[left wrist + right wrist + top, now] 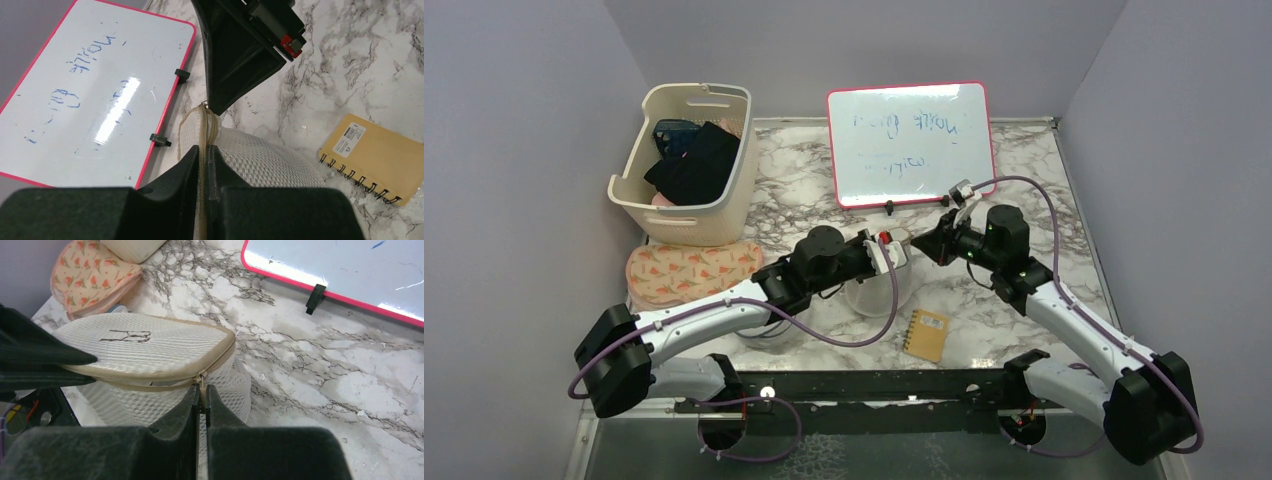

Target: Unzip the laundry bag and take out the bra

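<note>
TOP VIEW
bag: mid worktop, upright, partly hidden under L gripper
R gripper: meets the bag from the right, tip to tip w/ L
basket: far-left corner, dark clothes inside
pouch: floral, by left edge, just in front of basket
whiteboard: along far edge
notebook: near bag, toward near edge

L WRIST
L gripper: pressed together, pinching the bag's tan rim
R gripper: tip at the same rim, opposite side

R WRIST
R gripper: pressed together, pinching zip pull at the rim
bag: top w/ black bra icon, mesh sides below
L gripper: clamps the top's left side
</note>
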